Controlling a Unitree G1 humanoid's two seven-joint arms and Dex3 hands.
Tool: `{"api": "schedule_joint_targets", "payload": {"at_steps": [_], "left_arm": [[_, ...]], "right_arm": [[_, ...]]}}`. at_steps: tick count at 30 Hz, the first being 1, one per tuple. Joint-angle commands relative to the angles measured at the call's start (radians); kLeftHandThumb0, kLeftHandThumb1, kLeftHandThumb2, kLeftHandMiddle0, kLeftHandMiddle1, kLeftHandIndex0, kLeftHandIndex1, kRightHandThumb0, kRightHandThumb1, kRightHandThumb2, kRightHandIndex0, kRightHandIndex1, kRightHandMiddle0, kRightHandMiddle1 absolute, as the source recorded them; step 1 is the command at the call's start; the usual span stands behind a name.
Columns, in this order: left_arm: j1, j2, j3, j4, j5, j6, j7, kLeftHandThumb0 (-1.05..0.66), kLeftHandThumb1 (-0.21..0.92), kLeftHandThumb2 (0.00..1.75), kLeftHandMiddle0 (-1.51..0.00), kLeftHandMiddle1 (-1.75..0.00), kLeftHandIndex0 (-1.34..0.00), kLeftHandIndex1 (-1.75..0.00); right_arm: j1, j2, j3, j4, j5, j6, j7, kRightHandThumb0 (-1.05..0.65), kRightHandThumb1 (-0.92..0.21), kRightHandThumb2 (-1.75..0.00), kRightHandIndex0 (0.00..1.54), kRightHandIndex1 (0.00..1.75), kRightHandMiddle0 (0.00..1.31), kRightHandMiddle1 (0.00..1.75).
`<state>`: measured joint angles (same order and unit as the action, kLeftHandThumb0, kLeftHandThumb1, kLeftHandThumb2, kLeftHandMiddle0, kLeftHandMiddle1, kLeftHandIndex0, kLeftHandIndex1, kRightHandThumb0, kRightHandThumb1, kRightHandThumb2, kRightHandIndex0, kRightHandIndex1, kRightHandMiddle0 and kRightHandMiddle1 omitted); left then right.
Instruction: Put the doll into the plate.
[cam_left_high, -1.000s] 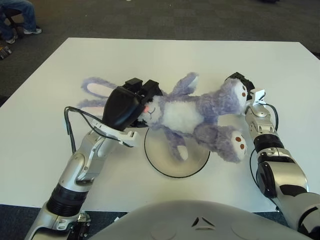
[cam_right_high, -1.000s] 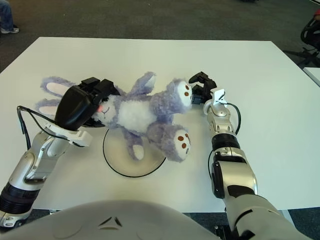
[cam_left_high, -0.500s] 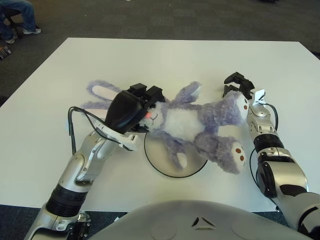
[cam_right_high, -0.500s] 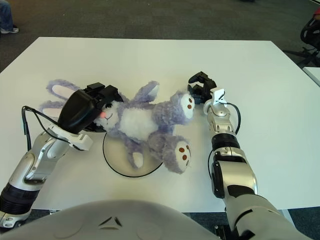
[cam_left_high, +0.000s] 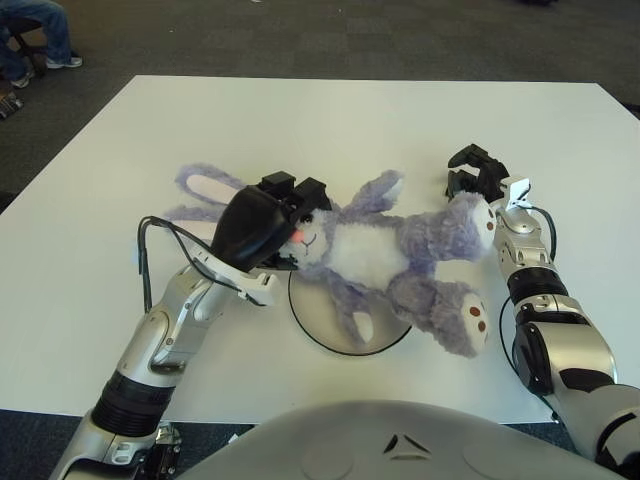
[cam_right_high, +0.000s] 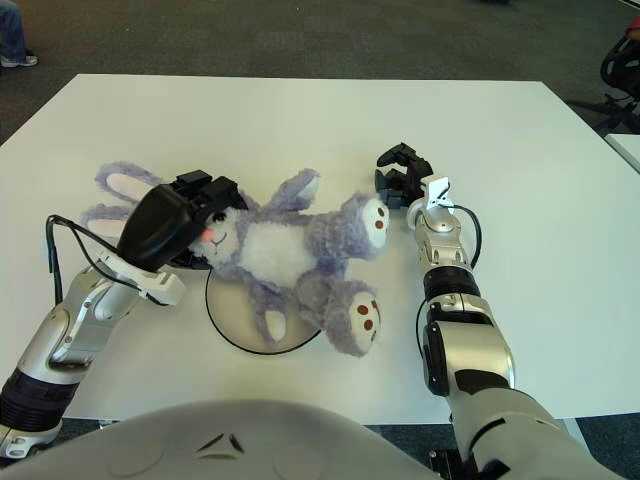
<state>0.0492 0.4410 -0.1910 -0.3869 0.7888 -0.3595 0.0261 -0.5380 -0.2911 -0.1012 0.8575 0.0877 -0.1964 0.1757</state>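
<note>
I see the left hand (cam_left_high: 285, 205) gripping the doll (cam_left_high: 385, 240) at its head (torso over plate (cam_left_high: 310, 318)); right hand (cam_left_high: 475, 170) mostly curled, holding nothing.

The robot's left arm is reaching up from the lower left, elbow bent, its silver forearm angling toward the middle of the view. A black cable is looping beside the wrist. The left hand (cam_left_high: 262, 222), in a black casing, is tilting forward with its fingers (cam_left_high: 297, 190) curling over and gripping what lies beneath them. The right arm is stretching straight forward along the right side, forearm level. The right hand (cam_left_high: 474, 170) is resting at the far end, its black fingers (cam_left_high: 466, 157) curling loosely and holding nothing.
</note>
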Motion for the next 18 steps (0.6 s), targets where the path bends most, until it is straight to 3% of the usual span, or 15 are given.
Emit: {"api": "schedule_joint_targets", "payload": {"at_steps": [1, 5, 9, 12, 16, 18], "left_arm": [[-0.002, 0.001, 0.007, -0.002, -0.018, 0.002, -0.019, -0.01, 0.10, 1.51, -0.74, -1.59, -0.67, -1.72], [0.006, 0.002, 0.013, -0.007, -0.003, 0.006, -0.022, -0.01, 0.20, 1.39, -0.66, -1.71, -0.60, -1.59], [0.014, -0.006, 0.020, -0.006, 0.023, 0.014, -0.005, -0.34, 0.47, 1.09, -0.54, -1.74, -0.49, -1.69], [0.017, -0.013, 0.022, -0.003, 0.033, 0.017, 0.007, -0.78, 0.77, 0.68, -0.49, -1.74, -0.34, -1.71], [0.019, -0.023, 0.026, 0.005, 0.046, 0.013, 0.034, -0.98, 0.88, 0.54, -0.44, -1.75, -0.26, -1.62], [0.022, -0.027, 0.027, 0.009, 0.052, 0.010, 0.046, -1.02, 0.90, 0.56, -0.29, -1.74, -0.12, -1.42]], "right_arm": [[0.051, 0.010, 0.018, 0.052, -0.027, 0.050, 0.013, -0.01, -0.21, -1.45, 0.69, 1.74, 0.45, 1.75], [0.050, 0.010, 0.017, 0.055, -0.027, 0.047, 0.014, -0.01, -0.21, -1.44, 0.69, 1.74, 0.45, 1.75], [0.049, 0.009, 0.017, 0.059, -0.027, 0.042, 0.017, -0.01, -0.21, -1.44, 0.69, 1.74, 0.45, 1.75], [0.048, 0.008, 0.017, 0.062, -0.027, 0.038, 0.018, -0.01, -0.21, -1.44, 0.68, 1.74, 0.45, 1.75], [0.047, 0.008, 0.018, 0.066, -0.029, 0.037, 0.016, -0.01, -0.21, -1.44, 0.68, 1.74, 0.46, 1.74], [0.046, 0.008, 0.018, 0.068, -0.029, 0.037, 0.015, -0.01, -0.21, -1.43, 0.68, 1.75, 0.47, 1.72]]}}
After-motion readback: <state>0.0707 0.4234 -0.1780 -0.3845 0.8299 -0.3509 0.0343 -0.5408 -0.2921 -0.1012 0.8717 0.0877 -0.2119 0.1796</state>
